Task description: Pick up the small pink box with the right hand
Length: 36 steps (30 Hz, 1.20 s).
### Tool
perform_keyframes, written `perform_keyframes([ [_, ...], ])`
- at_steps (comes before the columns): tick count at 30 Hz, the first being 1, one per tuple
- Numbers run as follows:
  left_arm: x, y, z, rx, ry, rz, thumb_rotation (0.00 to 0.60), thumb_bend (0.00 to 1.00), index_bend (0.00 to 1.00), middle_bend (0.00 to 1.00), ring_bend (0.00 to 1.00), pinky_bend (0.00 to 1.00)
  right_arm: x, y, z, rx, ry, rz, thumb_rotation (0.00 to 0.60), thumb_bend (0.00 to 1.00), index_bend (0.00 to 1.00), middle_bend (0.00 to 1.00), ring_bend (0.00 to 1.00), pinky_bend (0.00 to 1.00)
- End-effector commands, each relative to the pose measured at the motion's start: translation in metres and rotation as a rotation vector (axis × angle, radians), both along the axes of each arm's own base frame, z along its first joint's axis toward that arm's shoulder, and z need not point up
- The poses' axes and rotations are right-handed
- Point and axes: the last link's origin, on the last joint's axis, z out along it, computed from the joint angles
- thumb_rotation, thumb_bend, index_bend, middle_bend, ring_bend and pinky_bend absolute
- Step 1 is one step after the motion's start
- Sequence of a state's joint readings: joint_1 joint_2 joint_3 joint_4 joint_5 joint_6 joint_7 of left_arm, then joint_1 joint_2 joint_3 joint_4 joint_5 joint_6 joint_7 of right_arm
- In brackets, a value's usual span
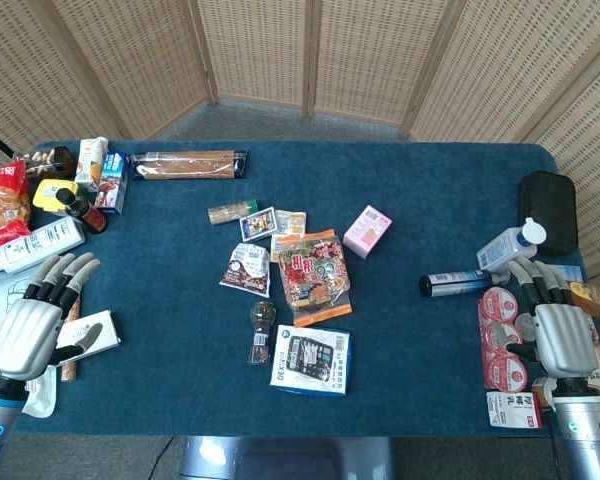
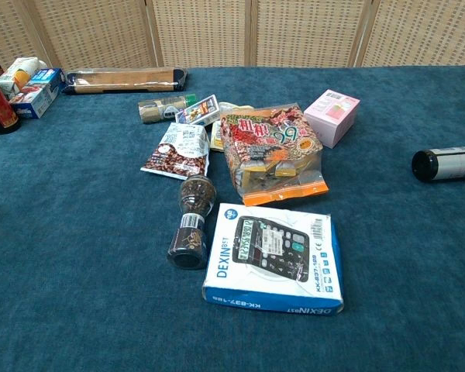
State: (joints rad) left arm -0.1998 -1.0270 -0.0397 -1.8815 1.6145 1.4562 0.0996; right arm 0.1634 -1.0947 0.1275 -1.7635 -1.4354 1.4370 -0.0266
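The small pink cardboard box [image 1: 367, 230] sits untouched on the dark blue table cloth [image 1: 180, 330], just right of the central cluster and close beside the orange-edged clear bag of sweets [image 1: 314, 267]. In the chest view the same box [image 2: 332, 116] stands at the bag's upper right corner, its pale top face catching the light.

Over at the right edge, the silver right hand [image 1: 557, 325] hovers low, fingers spread a little and holding nothing, well apart from the box. It's hanging above a stack of red-and-white round packs [image 1: 500, 335], with a black cylindrical can [image 1: 455, 284] lying just ahead of its fingertips.

On the far side, the silver left hand [image 1: 38, 318] is empty too, fingers extended and fanned, beside a flat white packet [image 1: 98, 335].

Front and centre: a blue-and-white calculator box [image 2: 273, 257], with a dark glass pepper grinder [image 2: 191, 221] lying next to it.
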Motion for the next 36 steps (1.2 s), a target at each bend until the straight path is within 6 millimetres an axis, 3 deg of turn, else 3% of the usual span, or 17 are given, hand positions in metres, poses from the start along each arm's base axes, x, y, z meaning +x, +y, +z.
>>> perform_keyframes([
  [1,0.0,0.0,-0.001,-0.007,-0.003,0.001,0.6,0.36,0.0,0.0,0.0,0.0,0.0,0.0,-0.002,0.008,-0.004,-0.002,0.587,0.32,0.0,0.01,0.0,0.0],
  [8,0.0,-0.002,0.0,-0.001,-0.008,0.0,0.6,0.36,0.0,0.0,0.0,0.0,0.004,-0.004,-0.007,0.038,-0.001,0.024,0.589,0.32,0.0,0.01,0.0,0.0],
  [14,-0.002,-0.001,0.001,-0.009,-0.008,0.007,0.6,0.36,0.0,0.0,0.0,0.0,0.018,-0.018,-0.011,0.077,0.0,0.08,0.585,0.32,0.0,0.01,0.0,0.0],
  [20,-0.002,0.002,0.001,-0.015,-0.006,0.004,0.6,0.36,0.0,0.0,0.0,0.0,0.047,-0.055,-0.018,0.143,0.034,0.167,0.59,0.32,0.0,0.0,0.0,0.0],
  [28,-0.005,0.002,-0.001,-0.028,-0.01,0.016,0.6,0.36,0.0,0.0,0.0,0.0,0.089,-0.113,-0.047,0.302,0.089,0.297,0.6,0.34,0.0,0.0,0.0,0.0],
  [36,-0.005,-0.003,0.005,-0.016,-0.001,0.033,0.6,0.36,0.0,0.0,0.0,0.0,0.113,-0.154,-0.073,0.387,0.14,0.395,0.6,0.36,0.0,0.0,0.0,0.0],
])
